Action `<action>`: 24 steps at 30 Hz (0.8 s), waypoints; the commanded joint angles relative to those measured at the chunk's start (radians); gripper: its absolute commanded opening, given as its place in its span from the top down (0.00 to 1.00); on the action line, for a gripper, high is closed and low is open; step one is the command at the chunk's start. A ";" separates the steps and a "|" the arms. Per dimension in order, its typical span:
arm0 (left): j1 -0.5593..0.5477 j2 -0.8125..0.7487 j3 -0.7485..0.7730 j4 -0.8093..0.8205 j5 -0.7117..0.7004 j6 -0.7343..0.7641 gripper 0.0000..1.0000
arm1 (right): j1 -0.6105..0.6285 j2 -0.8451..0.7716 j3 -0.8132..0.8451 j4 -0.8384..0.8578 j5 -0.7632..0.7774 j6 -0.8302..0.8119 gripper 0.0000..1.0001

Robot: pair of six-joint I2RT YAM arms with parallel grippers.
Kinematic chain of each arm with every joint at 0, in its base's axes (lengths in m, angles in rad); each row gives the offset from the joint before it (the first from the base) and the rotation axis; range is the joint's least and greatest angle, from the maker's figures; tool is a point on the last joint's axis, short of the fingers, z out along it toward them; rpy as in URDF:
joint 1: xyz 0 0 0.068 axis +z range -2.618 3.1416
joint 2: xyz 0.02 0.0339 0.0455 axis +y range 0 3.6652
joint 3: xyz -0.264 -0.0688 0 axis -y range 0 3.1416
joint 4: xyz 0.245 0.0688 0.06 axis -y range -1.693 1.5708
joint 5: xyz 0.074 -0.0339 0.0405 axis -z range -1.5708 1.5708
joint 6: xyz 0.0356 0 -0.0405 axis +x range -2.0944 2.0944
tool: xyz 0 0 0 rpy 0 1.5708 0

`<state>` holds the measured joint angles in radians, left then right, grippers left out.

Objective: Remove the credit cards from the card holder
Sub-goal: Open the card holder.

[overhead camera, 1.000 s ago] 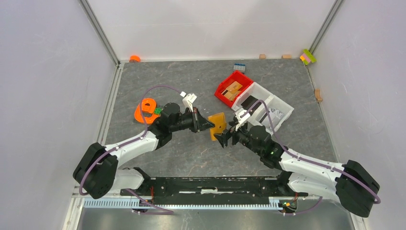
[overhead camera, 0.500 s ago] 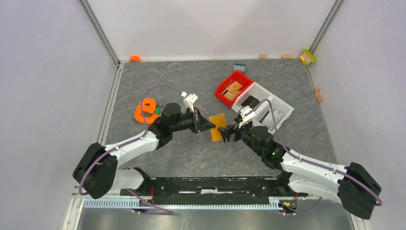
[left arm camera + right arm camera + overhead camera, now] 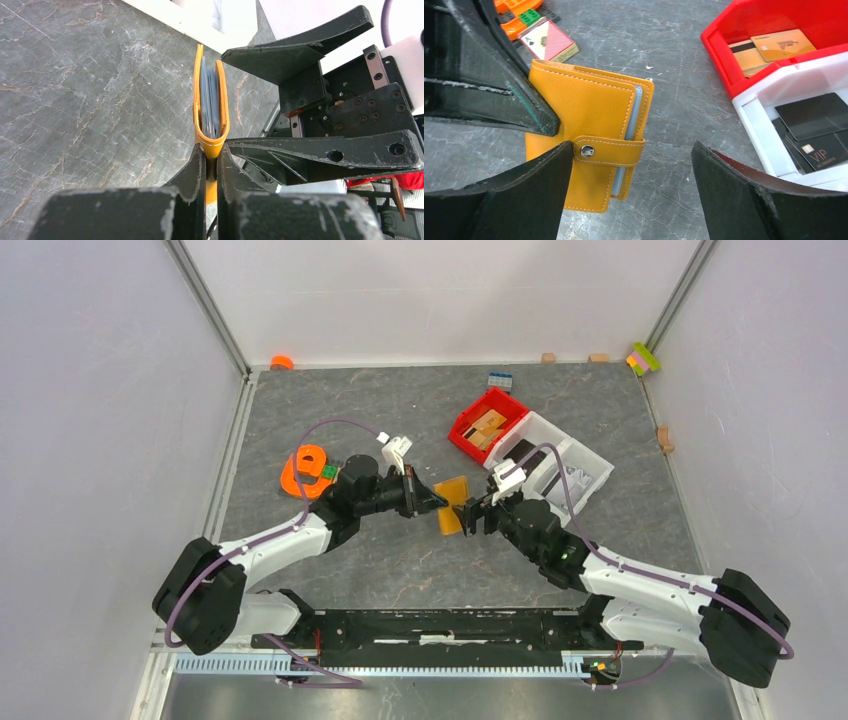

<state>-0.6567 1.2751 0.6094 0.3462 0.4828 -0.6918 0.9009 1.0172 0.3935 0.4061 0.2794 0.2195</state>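
Note:
The card holder [image 3: 452,506] is an orange wallet, folded and held closed by its snap strap [image 3: 608,150]. My left gripper [image 3: 438,502] is shut on its spine [image 3: 210,145] and holds it off the table. Pale blue-grey sleeves [image 3: 210,97] show between its covers; any credit cards inside are hidden. My right gripper [image 3: 472,512] stands open in front of the wallet [image 3: 584,115]. Its left finger [image 3: 524,190] sits by the snap and the strap lies between the jaws [image 3: 631,150]. Dark cards [image 3: 814,115] lie in the white bin.
A red bin [image 3: 462,436] with tan cards [image 3: 781,45] and a white bin [image 3: 592,462] stand right of the wallet. An orange ring-shaped object [image 3: 305,472] and a red-patterned card [image 3: 549,44] lie to the left. Small blocks [image 3: 548,357] line the back wall.
My right gripper has moved forward to the wallet's strap side, its jaws narrowing slightly. The left gripper keeps its hold, with the wallet shifted a little.

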 commanded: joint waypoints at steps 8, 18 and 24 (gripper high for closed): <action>-0.006 -0.020 0.059 -0.035 -0.038 0.046 0.98 | -0.005 -0.029 0.079 -0.308 0.701 0.130 0.02; -0.006 -0.008 0.066 -0.046 -0.040 0.049 0.98 | -0.007 -0.222 -0.045 -0.130 0.585 0.044 0.02; -0.006 -0.009 0.067 -0.047 -0.038 0.049 0.98 | -0.007 -0.255 -0.091 0.020 0.125 -0.112 0.10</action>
<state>-0.6586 1.2743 0.6331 0.2745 0.4278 -0.6758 0.8921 0.7818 0.3267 0.2779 0.7048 0.2161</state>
